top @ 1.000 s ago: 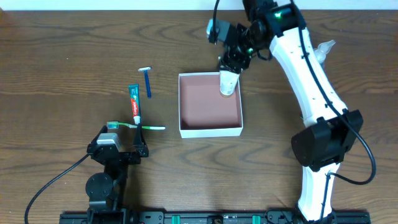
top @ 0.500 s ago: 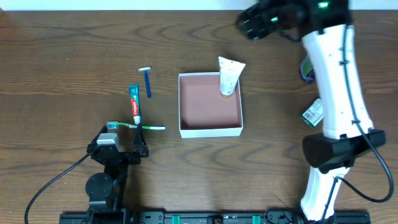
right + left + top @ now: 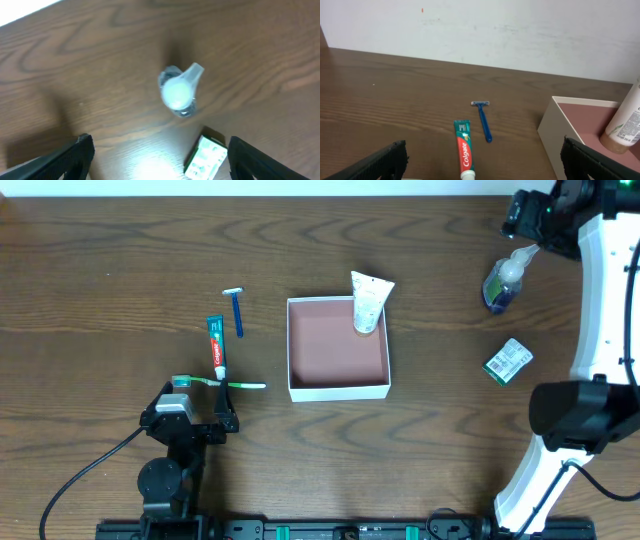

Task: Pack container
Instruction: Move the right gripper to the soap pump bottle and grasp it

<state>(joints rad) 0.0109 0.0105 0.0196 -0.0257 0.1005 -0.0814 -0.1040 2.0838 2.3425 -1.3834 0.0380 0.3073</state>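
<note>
The container (image 3: 338, 391) is a square white box with a reddish-brown inside, at the table's centre; it also shows at the right of the left wrist view (image 3: 560, 130). A white tube (image 3: 369, 302) stands in its far right corner, leaning on the rim, and shows in the left wrist view (image 3: 626, 122). My right gripper (image 3: 530, 215) is open and empty at the far right, above a pump bottle (image 3: 503, 283), which lies below its jaws (image 3: 160, 150) in the right wrist view (image 3: 177, 92). My left gripper (image 3: 190, 412) is open and empty at the front left (image 3: 482, 167).
A toothpaste tube (image 3: 216, 346), a blue razor (image 3: 237, 310) and a green toothbrush (image 3: 220, 383) lie left of the container. A small green-and-white box (image 3: 508, 360) lies right of it, below the pump bottle (image 3: 205, 157). The toothpaste (image 3: 464, 156) and razor (image 3: 483, 121) lie ahead of the left gripper.
My right gripper let go of the white tube in the container and swung away to the far right, over the pump bottle. The left arm has not moved.
</note>
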